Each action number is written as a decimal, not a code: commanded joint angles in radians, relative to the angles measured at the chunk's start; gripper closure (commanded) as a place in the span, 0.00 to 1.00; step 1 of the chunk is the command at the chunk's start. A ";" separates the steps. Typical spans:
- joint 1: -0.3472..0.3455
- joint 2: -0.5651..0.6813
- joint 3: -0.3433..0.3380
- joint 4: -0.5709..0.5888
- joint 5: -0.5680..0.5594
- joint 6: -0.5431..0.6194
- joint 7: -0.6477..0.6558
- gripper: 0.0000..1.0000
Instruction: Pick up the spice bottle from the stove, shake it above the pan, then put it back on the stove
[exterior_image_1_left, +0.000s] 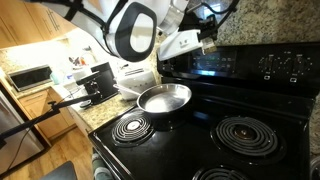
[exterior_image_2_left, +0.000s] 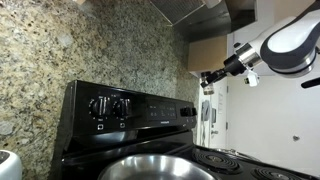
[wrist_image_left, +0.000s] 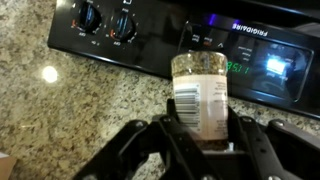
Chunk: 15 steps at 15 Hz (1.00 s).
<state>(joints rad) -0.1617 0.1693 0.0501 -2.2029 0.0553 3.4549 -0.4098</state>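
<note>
In the wrist view my gripper (wrist_image_left: 200, 130) is shut on the spice bottle (wrist_image_left: 198, 85). It is a clear jar with a barcode label and pale, speckled contents. Its far end points at the stove's back control panel (wrist_image_left: 150, 40). In both exterior views the gripper (exterior_image_1_left: 205, 43) (exterior_image_2_left: 207, 78) hangs in the air in front of the granite wall, above the panel and up and to the right of the pan. The shiny silver pan (exterior_image_1_left: 165, 97) (exterior_image_2_left: 150, 168) rests on a rear burner of the black stove (exterior_image_1_left: 205, 150), apart from the gripper.
Bare coil burners (exterior_image_1_left: 132, 126) (exterior_image_1_left: 247, 133) sit in front of and beside the pan. Knobs (exterior_image_2_left: 108, 107) line the back panel. A black appliance (exterior_image_1_left: 97, 80) stands on the counter beside the stove. A granite backsplash (exterior_image_2_left: 60, 50) rises behind, with a range hood (exterior_image_2_left: 195, 12) overhead.
</note>
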 joint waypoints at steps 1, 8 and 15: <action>0.005 0.001 -0.002 -0.009 -0.004 0.000 0.004 0.57; 0.046 -0.006 -0.044 0.005 0.033 0.000 -0.036 0.82; 0.336 0.039 -0.380 0.244 0.298 0.001 -0.340 0.82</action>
<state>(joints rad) 0.0607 0.1680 -0.2129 -2.0649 0.2701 3.4559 -0.6524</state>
